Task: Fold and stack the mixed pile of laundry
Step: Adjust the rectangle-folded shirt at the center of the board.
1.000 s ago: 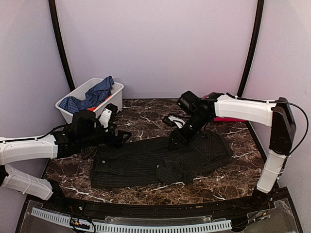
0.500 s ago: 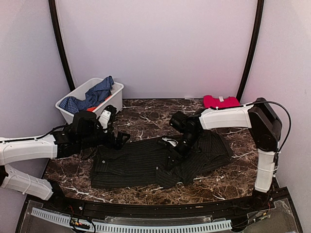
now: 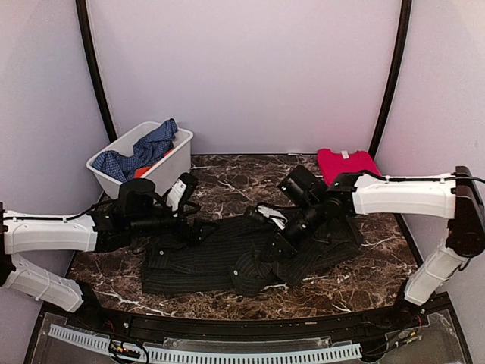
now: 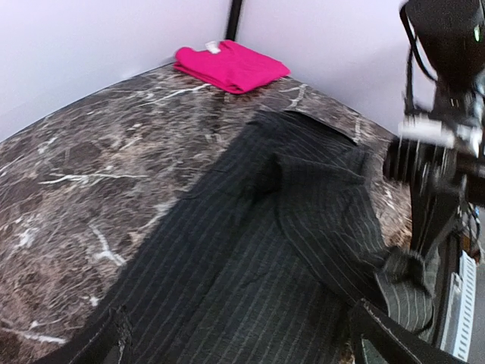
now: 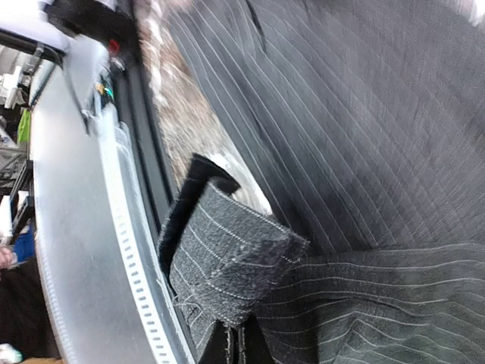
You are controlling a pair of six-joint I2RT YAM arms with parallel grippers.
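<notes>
**Right end effector pinches the shirt, left one spread wide**

At the far left corner of the desk (image 3: 227, 176) we see the white bin (image 3: 104, 158), with the blue checked garment (image 3: 148, 146) draped over its rim and the orange piece (image 3: 148, 171) beneath it. Just right of the bin, the left end effector (image 3: 198, 221) hovers low at the left end of the dark pinstriped shirt (image 3: 204, 262), its fingers (image 4: 114, 337) spread fully and holding nothing. The shirt lies spread along the near middle of the desk. At the middle of the shirt, the right end effector (image 3: 282, 241) is clamped tight on a raised fold of it. The red cloth (image 3: 345, 163) lies folded at the far right corner.
</notes>
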